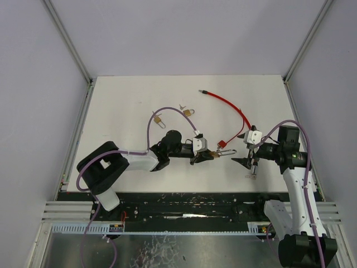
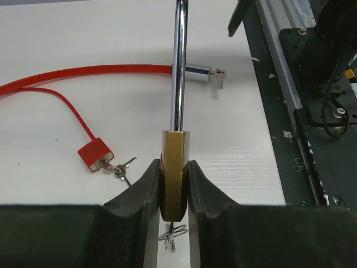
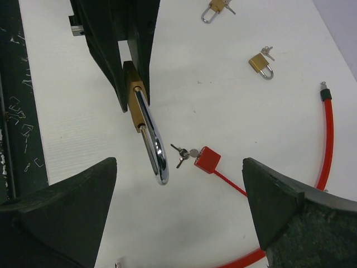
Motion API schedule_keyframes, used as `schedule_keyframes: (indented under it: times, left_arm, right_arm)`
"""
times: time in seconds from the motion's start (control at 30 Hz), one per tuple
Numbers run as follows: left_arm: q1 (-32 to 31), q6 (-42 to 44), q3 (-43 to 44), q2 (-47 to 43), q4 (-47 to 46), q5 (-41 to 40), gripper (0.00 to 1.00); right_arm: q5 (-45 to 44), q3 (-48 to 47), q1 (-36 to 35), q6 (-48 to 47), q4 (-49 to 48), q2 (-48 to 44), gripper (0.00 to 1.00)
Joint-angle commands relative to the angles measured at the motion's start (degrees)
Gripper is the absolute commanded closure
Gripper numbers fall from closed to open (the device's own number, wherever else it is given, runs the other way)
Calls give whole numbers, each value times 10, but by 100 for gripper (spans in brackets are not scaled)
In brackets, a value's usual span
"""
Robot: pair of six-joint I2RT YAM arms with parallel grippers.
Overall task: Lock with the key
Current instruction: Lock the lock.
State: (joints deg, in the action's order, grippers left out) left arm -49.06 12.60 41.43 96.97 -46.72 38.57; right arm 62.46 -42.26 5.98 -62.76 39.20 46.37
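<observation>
My left gripper [image 1: 202, 148] is shut on the body of a brass padlock [image 2: 173, 173] and holds it above the table. Its long chrome shackle [image 2: 178, 67] points toward my right gripper. A key ring [image 2: 174, 232] shows just under the padlock body between my fingers. In the right wrist view the padlock [image 3: 135, 100] sits at upper left with both legs of its shackle [image 3: 154, 151] meeting the body. My right gripper [image 1: 248, 152] is open and empty, a short way from the shackle tip; it also shows wide open in its wrist view [image 3: 178, 209].
A red cable lock [image 1: 222, 143] with keys [image 3: 181, 154] lies under the shackle, and its red cable [image 1: 231, 107] curves to the back. Two small brass padlocks [image 1: 158, 118] [image 1: 189, 112] lie farther back. A small metal piece [image 1: 252, 173] lies by my right gripper.
</observation>
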Motion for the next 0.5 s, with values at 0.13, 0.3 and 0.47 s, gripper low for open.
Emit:
schedule_keyframes:
  times: [0.13, 0.3, 0.47]
  left_arm:
    - [5, -21, 9, -20, -80, 7, 100]
    - [5, -23, 10, -20, -79, 8, 100]
    - [5, -22, 10, -19, -79, 8, 100]
  right_arm:
    - [59, 10, 2, -39, 25, -14, 1]
    - [51, 9, 2, -53, 27, -4, 10]
    - [49, 12, 2, -54, 21, 4, 24]
